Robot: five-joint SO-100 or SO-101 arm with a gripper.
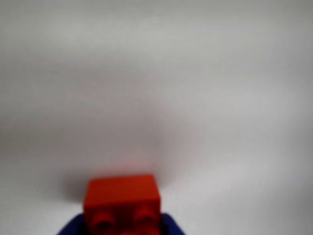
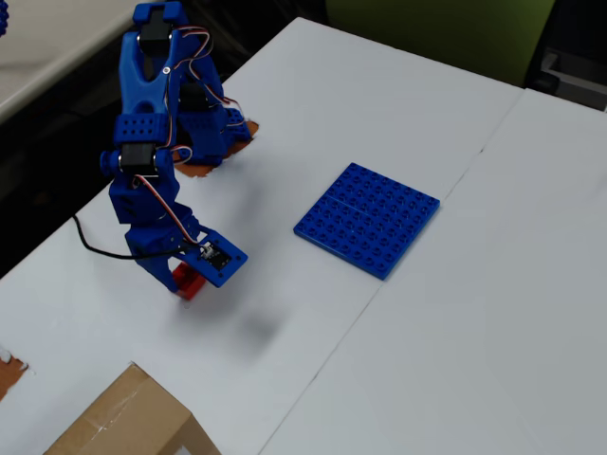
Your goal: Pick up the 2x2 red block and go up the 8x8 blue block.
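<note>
The 2x2 red block (image 1: 122,196) fills the bottom of the wrist view, its studs facing the camera, with blue fingers (image 1: 73,227) on either side of it. In the overhead view my gripper (image 2: 186,275) is shut on the red block (image 2: 191,282) at the left of the white table, and a blurred shadow lies on the table to its right. The 8x8 blue block (image 2: 368,218) lies flat near the table's middle, well to the right of the gripper. It is out of the wrist view.
A cardboard box (image 2: 123,422) stands at the bottom left, close below the gripper. The arm's base (image 2: 204,133) is at the table's upper left edge. A black cable (image 2: 95,248) trails left of the arm. A seam (image 2: 417,227) splits the table.
</note>
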